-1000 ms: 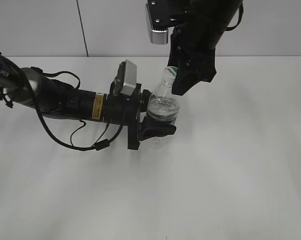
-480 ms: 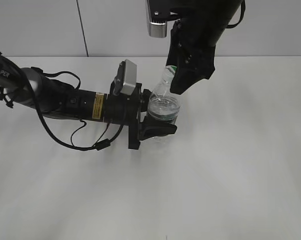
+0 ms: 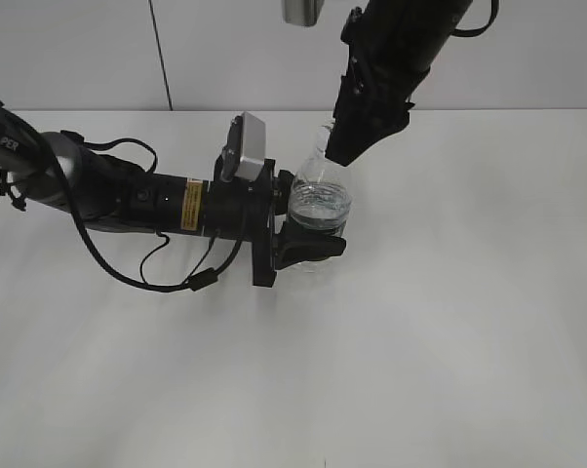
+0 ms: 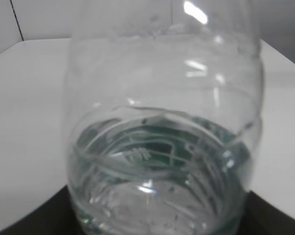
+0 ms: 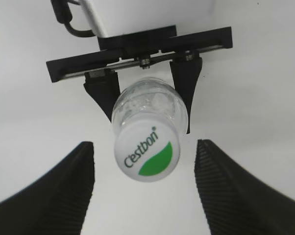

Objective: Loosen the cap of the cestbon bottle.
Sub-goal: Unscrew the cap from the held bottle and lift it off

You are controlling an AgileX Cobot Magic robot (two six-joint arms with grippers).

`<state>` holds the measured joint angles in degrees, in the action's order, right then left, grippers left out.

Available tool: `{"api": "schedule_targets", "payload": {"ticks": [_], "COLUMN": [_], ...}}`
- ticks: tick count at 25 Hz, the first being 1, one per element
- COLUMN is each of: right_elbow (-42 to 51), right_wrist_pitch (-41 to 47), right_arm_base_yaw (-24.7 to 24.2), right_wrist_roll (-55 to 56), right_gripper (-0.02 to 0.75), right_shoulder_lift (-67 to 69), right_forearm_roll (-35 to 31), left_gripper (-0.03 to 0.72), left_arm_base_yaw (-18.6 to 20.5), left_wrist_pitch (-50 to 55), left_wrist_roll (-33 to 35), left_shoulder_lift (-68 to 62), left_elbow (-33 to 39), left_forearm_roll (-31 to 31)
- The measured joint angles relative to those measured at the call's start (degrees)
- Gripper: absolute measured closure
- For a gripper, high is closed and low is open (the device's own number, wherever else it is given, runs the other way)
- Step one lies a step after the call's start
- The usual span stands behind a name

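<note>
the left gripper [image 3: 308, 249] is reaching in from the left along the white table [image 3: 450, 331] and is pinching the lower body of the cestbon bottle [image 3: 320, 203], which is standing upright near the table's middle, half filled with water, its long axis vertical. the bottle is clear, ribbed plastic with a green band showing through the water [image 4: 157, 147]. the right gripper [image 5: 145, 191] is hanging directly above, fingers spread wide and apart from the cap [image 5: 148, 152], which is lying between its ribbed black pads [image 5: 221, 186]. the cap is smooth, round and white with a green mark. the right arm is the nearer to the cap; closing calls for no descent.
</note>
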<state>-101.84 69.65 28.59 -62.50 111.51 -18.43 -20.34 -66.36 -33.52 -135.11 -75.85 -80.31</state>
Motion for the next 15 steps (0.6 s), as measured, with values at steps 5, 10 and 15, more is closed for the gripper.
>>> {"api": "schedule_targets", "payload": {"ticks": [5, 10, 15], "right_elbow": [-2.39, -5.54, -6.40], "right_wrist_pitch": [0.06, 0.11, 0.11], "right_arm_base_yaw": [0.00, 0.00, 0.00], "right_wrist_roll": [10.39, 21.39, 38.64], "right_gripper": [0.247, 0.247, 0.247], "right_shoulder_lift": [0.00, 0.00, 0.00], "right_forearm_roll": [-0.53, -0.98, -0.86], "left_gripper": [0.277, 0.277, 0.277], "left_arm_base_yaw": [0.00, -0.06, -0.06], "left_wrist_pitch": [0.14, 1.77, 3.01], "left_wrist_roll": [-0.43, -0.72, -0.84], "left_shoulder_lift": [0.00, 0.00, 0.00], "left_elbow": [0.00, 0.00, 0.00], "left_forearm_roll": [0.00, 0.00, 0.06]}}
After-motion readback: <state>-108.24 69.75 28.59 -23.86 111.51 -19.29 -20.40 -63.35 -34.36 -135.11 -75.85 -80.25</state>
